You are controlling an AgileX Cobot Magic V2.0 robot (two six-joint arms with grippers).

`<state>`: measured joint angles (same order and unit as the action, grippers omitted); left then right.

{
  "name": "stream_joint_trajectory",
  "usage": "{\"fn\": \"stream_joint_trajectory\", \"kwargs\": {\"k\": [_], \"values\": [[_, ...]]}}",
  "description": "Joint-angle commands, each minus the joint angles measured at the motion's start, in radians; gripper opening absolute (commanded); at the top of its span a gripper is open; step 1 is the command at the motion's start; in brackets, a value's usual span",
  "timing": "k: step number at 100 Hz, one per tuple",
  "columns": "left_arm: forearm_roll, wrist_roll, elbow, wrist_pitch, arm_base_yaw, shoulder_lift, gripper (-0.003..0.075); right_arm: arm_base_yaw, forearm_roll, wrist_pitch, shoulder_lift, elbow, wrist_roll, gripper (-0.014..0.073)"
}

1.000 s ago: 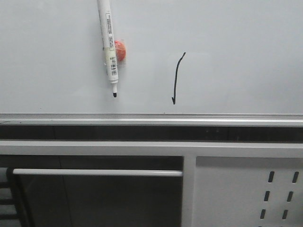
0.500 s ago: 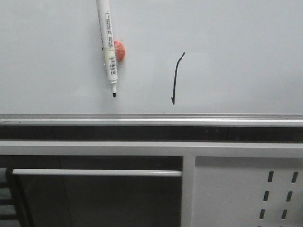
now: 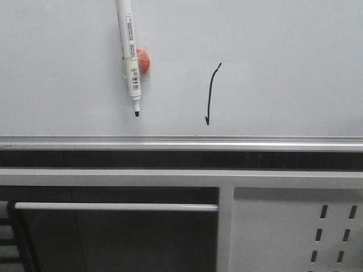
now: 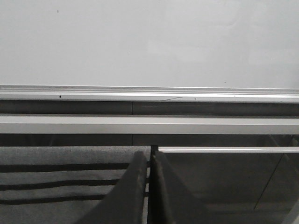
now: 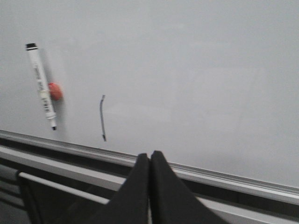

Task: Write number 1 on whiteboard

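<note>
The number 1 (image 3: 210,93) is a single thin black stroke, nearly vertical and slightly bowed, with a short flick to the right at its top and a tiny hook at its lower end. In the front view it sits just right of centre in the upper half of the frame, its foot a little above the silver rail (image 3: 181,140) that edges the whiteboard (image 3: 283,68). The board itself is pale grey-white and glossy, filling the upper half of that view.

One marker pen (image 3: 130,56) hangs against the board in the upper left of the front view, white-bodied with a printed label, black tip pointing down. One small orange-red round piece (image 3: 143,60) sits just behind it at mid-length, touching the pen's right side. The stroke lies well to the right of the pen, apart from it.

Below the rail run a dark gap and a pale metal frame. At the lower right is one grey panel (image 3: 295,232) with slanted slots; six slots show.

In the right wrist view the right gripper (image 5: 149,161) has its dark fingers pressed together with nothing between them, low in the frame, with the stroke and pen at the left. In the left wrist view the left gripper (image 4: 149,158) likewise has its fingers closed to a thin seam, empty, at the bottom centre.
</note>
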<state>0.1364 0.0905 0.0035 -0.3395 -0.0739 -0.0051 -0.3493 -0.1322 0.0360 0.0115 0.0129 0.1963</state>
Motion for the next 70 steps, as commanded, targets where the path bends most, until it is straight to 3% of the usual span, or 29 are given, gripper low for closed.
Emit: {"fn": "stream_joint_trajectory", "kwargs": {"k": [1, 40, 70], "values": [[0.017, 0.001, 0.024, 0.063, 0.002, -0.027, -0.0018, 0.082, 0.006, -0.049, 0.013, 0.027, -0.027, -0.0071], [0.017, 0.001, 0.024, 0.063, 0.002, -0.027, -0.0018, 0.436, 0.016, 0.13, 0.013, 0.027, -0.044, -0.0071], [0.017, 0.001, 0.024, 0.063, 0.002, -0.027, -0.0018, 0.47, 0.016, 0.26, 0.013, 0.027, -0.104, -0.0071]]}}
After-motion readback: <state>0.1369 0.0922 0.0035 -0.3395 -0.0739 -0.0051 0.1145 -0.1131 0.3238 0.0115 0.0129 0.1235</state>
